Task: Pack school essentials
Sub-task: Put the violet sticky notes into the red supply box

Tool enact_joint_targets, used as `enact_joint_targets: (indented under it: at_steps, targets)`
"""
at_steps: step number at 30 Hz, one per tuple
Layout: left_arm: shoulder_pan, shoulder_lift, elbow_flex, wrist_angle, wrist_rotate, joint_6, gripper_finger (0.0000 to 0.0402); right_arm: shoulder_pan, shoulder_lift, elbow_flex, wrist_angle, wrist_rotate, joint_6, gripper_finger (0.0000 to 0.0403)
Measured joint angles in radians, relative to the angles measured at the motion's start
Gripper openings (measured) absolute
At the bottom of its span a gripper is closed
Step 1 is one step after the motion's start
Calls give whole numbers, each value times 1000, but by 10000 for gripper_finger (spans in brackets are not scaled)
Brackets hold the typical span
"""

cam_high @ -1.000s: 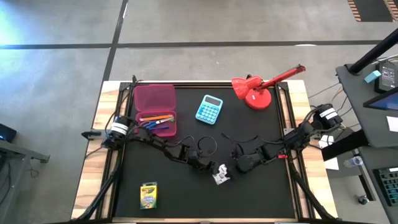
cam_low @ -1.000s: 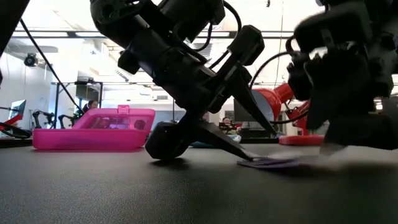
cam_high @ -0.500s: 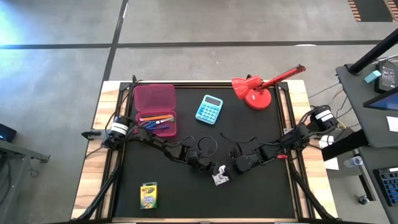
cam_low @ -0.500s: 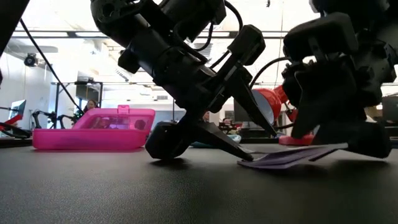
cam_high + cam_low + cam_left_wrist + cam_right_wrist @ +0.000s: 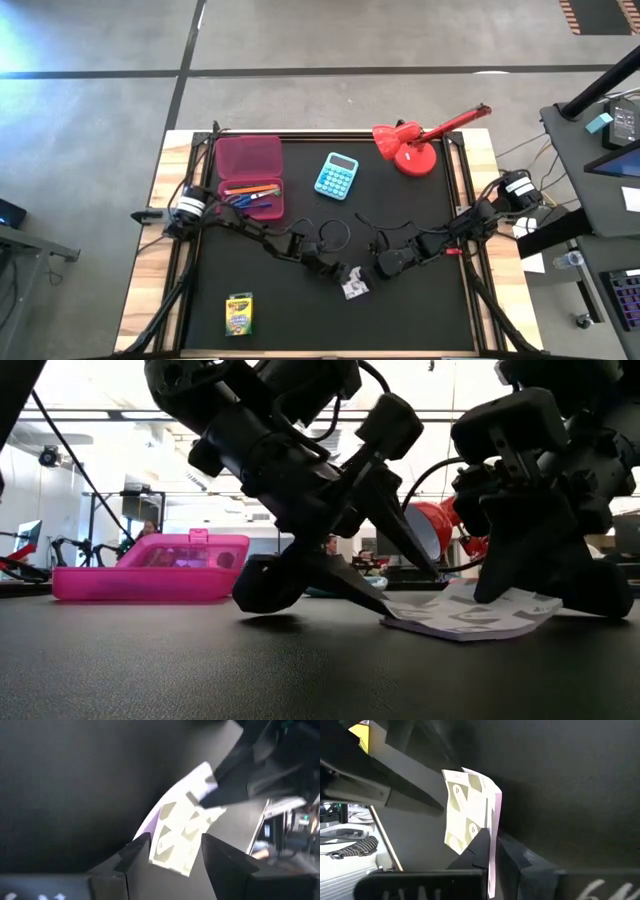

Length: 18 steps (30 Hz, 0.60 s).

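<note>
A turquoise calculator (image 5: 337, 176) is seen lying flat on the black table mat (image 5: 420, 320), toward twelve o'clock from the mat's centre. A big red long-armed object (image 5: 410, 148) is set at about one o'clock, its round base resting on the mat and its arm stretched out toward the far right corner. The two are kept near each other but apart. In the low view, the red object (image 5: 440, 530) is partly hidden.

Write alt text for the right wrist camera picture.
The right gripper is shut on the edge of a white patterned square pad, tilting it up off the black table mat. The left gripper's dark fingers reach toward the pad's opposite side.
</note>
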<state>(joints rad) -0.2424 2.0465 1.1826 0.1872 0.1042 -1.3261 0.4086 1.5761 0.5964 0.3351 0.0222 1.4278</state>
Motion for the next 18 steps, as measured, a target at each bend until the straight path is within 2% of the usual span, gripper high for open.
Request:
enact_joint_targets:
  at_steps: [5,13,18]
  targets:
    - [1,-75,-27,-26,35,74,162,1,-19,0,-5,-25,7,9]
    - [12,-248,-30,-312,25,301,162,-42,-47,4,-14,-25,-16,9]
    - [17,-355,-29,-406,24,463,162,-128,-57,47,-7,-23,-117,9]
